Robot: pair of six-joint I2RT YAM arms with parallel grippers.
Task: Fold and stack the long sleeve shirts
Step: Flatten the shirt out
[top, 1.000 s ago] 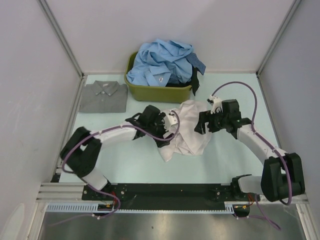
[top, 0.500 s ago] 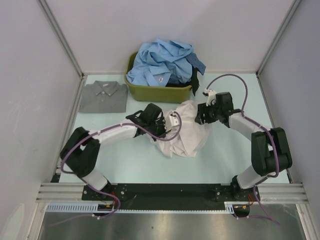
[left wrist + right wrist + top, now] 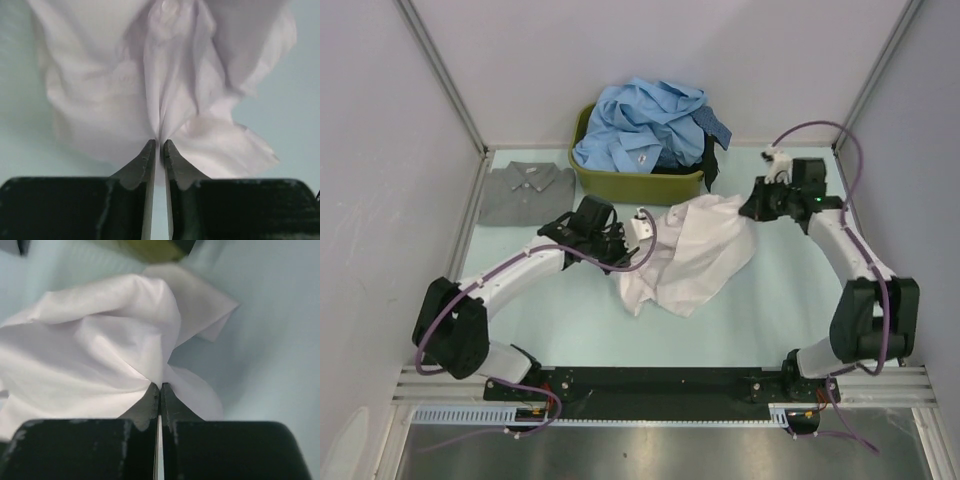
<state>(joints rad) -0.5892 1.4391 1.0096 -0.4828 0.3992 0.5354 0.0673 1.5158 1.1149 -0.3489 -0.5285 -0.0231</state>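
- Item: white shirt (image 3: 690,255), crumpled at frame centre.
- Left gripper (image 3: 159,149): jaws all but closed, pinching a shirt fold.
- Right gripper (image 3: 160,390): jaws pressed together on shirt edge.
- Risk: we judge thin cloth may slip either pinch if pulled taut.

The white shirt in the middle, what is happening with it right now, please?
Both arms hold the white shirt. The left gripper is shut on a bunched fold at its left side, and the right gripper is shut on its far right edge. The shirt hangs crumpled between them over the table, not yet folded. One grey shirt lies folded at the far left. Light blue shirts wait heaped in the olive tub.
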